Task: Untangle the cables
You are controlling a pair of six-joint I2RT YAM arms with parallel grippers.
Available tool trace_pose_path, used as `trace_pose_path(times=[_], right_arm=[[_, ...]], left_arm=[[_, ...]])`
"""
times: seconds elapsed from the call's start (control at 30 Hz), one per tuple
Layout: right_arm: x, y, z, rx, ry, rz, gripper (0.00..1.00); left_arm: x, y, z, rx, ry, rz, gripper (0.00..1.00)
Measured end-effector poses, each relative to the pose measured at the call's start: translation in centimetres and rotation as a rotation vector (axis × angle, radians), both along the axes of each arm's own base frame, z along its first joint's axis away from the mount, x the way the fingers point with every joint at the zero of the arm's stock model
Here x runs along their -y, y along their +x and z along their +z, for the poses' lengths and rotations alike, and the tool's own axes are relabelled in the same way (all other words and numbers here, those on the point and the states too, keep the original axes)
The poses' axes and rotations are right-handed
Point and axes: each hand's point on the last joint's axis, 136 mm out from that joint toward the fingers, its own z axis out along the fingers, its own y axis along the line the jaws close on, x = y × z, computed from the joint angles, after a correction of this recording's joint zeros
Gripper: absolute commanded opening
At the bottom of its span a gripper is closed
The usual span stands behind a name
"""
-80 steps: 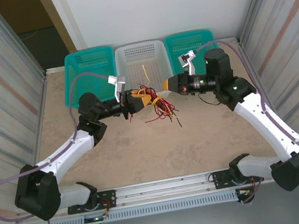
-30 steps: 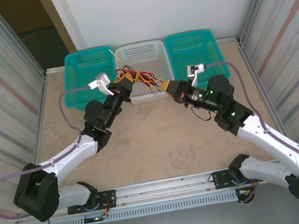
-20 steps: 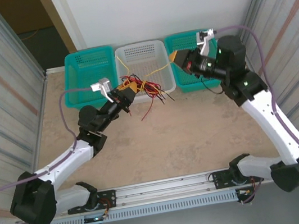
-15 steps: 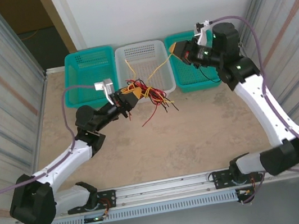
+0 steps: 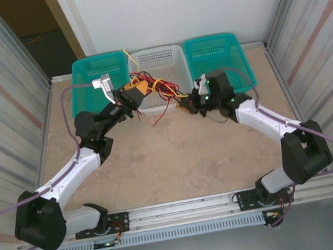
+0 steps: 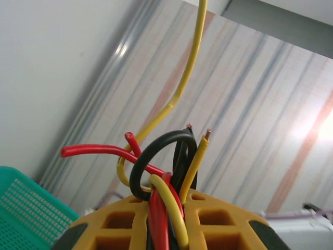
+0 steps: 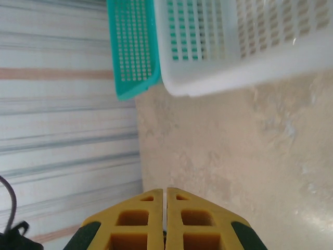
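Note:
The cables (image 5: 156, 92) are a knot of thin red, black and yellow wires hanging over the front rim of the white basket. My left gripper (image 5: 138, 92) is shut on them and holds them up off the table. In the left wrist view the cables (image 6: 166, 172) loop out from between the yellow fingers (image 6: 223, 219), and one yellow strand rises out of the top of the picture. My right gripper (image 5: 186, 104) is low, just right of the wires' hanging ends. In its wrist view the right gripper (image 7: 166, 195) is shut, with no wire showing between its fingers.
Three baskets line the back edge: a teal basket (image 5: 91, 70) on the left, the white basket (image 5: 155, 55) in the middle, and a teal basket (image 5: 211, 48) on the right. The right wrist view looks along the tan table (image 7: 234, 146) toward the white basket (image 7: 244, 57). Corrugated walls close in both sides.
My right arm has swung down from above the right teal basket to over the table in front of the white basket. The yellow strand no longer stretches to it. My left gripper carried the bundle back and left.

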Motion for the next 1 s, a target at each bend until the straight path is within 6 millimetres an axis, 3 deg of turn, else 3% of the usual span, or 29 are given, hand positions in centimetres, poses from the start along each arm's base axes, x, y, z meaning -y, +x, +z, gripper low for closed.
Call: trace_pose_path(times=[0.13, 0.23, 0.37, 0.5, 0.63, 0.77, 0.87, 1.0], right_arm=[[-0.9, -4.0, -1.3, 0.0, 0.033, -0.02, 0.0], [-1.3, -6.7, -0.1, 0.052, 0.055, -0.034, 0.0], [-0.6, -9.7, 3.8, 0.154, 0.098, -0.059, 0.0], [2.6, -11.1, 9.5, 0.3, 0.12, -0.124, 0.0], [5.5, -11.1, 16.6, 0.441, 0.097, -0.176, 0.0], [9.0, -10.1, 22.8, 0.562, 0.06, -0.256, 0.0], [11.0, -8.5, 26.2, 0.61, 0.014, -0.31, 0.0], [12.6, -5.6, 28.4, 0.619, -0.053, -0.357, 0.0]], left_arm=[[-0.8, 2.7, -1.2, -0.038, 0.01, 0.156, 0.0], [-1.5, 4.6, -2.0, -0.061, 0.008, 0.279, 0.0], [-2.9, 7.5, -4.0, -0.128, 0.013, 0.435, 0.0], [-4.0, 9.1, -5.9, -0.202, 0.021, 0.554, 0.0], [-4.1, 9.0, -7.3, -0.23, 0.045, 0.592, 0.0], [-2.7, 7.6, -8.5, -0.224, 0.111, 0.573, 0.0], [-2.2, 5.9, -8.6, -0.197, 0.142, 0.537, 0.0], [-2.7, 3.7, -8.9, -0.165, 0.164, 0.469, 0.0]])
